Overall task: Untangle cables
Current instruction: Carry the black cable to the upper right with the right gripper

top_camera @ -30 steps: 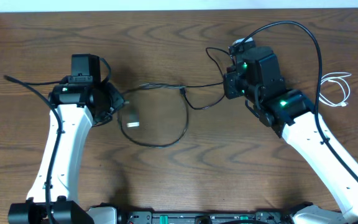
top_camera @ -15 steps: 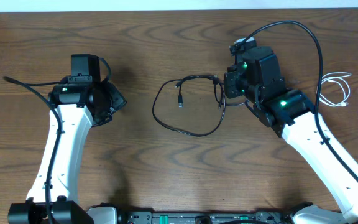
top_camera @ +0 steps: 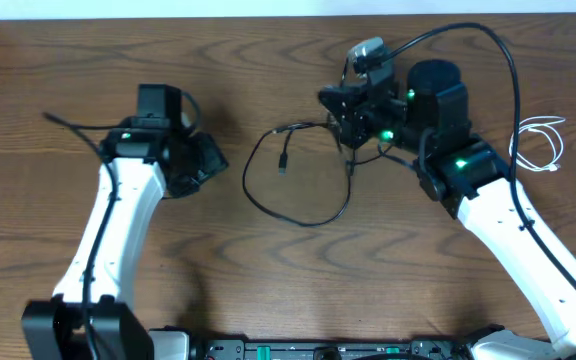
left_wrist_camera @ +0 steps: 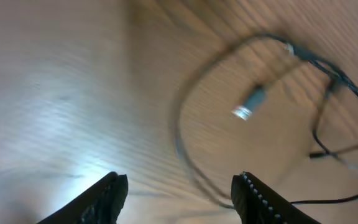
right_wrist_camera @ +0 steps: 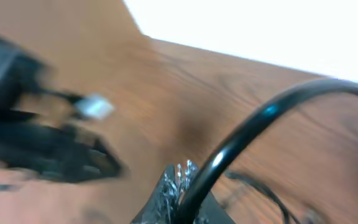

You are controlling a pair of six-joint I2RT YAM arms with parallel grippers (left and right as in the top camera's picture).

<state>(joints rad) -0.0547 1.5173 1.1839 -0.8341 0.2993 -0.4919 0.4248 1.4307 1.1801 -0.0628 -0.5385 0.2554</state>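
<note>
The black cable (top_camera: 308, 205) lies in a loose loop on the wooden table (top_camera: 268, 280), its plug end (top_camera: 284, 161) inside the loop. One strand rises to my right gripper (top_camera: 340, 112), which is shut on it. In the right wrist view the cable (right_wrist_camera: 260, 118) comes out of the shut jaws (right_wrist_camera: 182, 180). My left gripper (top_camera: 211, 160) is open to the left of the loop, holding nothing. In its blurred wrist view the gripper (left_wrist_camera: 179, 196) faces the loop (left_wrist_camera: 185, 143) and plug (left_wrist_camera: 248, 104). The white cable (top_camera: 540, 140) lies apart at the far right.
A thick black arm wire (top_camera: 498, 60) arcs over the right arm. Another arm wire (top_camera: 73, 128) trails left of the left arm. The table's far edge (top_camera: 268, 16) runs along the top.
The left gripper has opened and let go of the black cable. The loop has slid right toward the right gripper. The left arm has shifted right, and the right wrist has turned.
</note>
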